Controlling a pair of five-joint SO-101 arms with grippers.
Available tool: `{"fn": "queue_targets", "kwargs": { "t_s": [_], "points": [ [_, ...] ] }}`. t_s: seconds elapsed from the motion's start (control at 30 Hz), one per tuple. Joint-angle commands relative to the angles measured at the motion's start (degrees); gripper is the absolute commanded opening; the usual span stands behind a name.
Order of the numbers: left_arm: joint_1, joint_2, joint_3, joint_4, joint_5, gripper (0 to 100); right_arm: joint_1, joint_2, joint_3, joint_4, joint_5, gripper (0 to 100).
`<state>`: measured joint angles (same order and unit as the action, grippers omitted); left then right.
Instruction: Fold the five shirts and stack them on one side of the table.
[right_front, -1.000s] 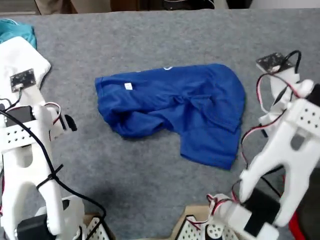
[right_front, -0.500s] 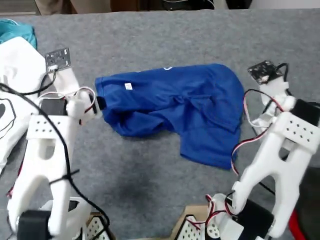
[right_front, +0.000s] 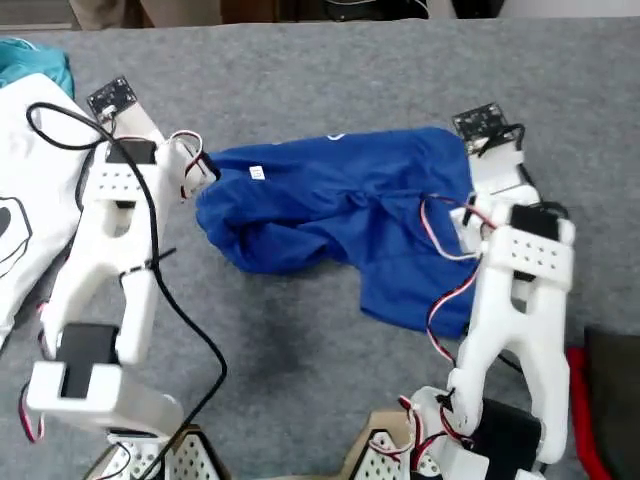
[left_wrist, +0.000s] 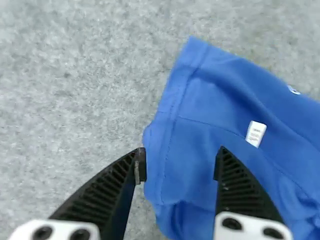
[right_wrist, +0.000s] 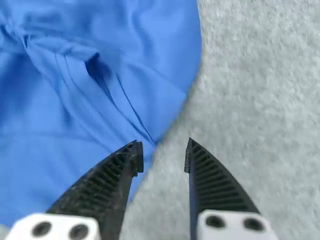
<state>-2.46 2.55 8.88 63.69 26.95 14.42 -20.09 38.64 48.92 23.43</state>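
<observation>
Fingers of my left hand are spread wide and grip nothing. The folded corner of the blue shirt lies between them, but I cannot tell whether the tips touch the cloth. My right hand is open as well, more narrowly, and also has nothing in it. One of its fingers is above the shirt's edge and the other is above the bare grey desk. From the high camera, the shirt lies crumpled at the middle of the desk, with the left hand at its 9 o'clock end and the right hand at its 3 o'clock side. A white shirt lies at the desk's 9 o'clock edge, and a teal cloth is just beside it at 10 o'clock.
</observation>
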Motion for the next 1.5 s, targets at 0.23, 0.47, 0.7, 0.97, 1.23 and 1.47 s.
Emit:
{"fn": "queue_targets", "kwargs": {
  "t_s": [0.23, 0.47, 0.7, 0.97, 1.23, 1.47],
  "points": [
    [-8.0, 15.4, -13.3, 5.5, -12.7, 23, -1.5, -2.1, 13.5, -17.6, -5.5, 15.7],
    [-5.5, 20.2, -19.1, 11.3, -12.7, 23, -1.4, -2.1, 16.0, -19.1, -7.6, 15.7],
    [-4.3, 20.4, -24.6, 12.5, -10.4, 23, -1.5, -2.1, 20.8, -24.1, -7.7, 15.7],
    [-2.5, 25.4, -24.2, 5.5, -10.3, 23, -1.5, -2.1, 20.8, -24.5, -7.8, 15.7],
    [-1.3, 32.9, -30.2, 5.4, -9.4, 23, -1.5, -2.1, 20.8, -24.5, -7.8, 15.7],
    [-1.3, 37.1, -33.9, 5.7, -7.8, 9, -1.4, -2.1, 20.9, -24.6, -7.8, 15.7]
  ]
}}
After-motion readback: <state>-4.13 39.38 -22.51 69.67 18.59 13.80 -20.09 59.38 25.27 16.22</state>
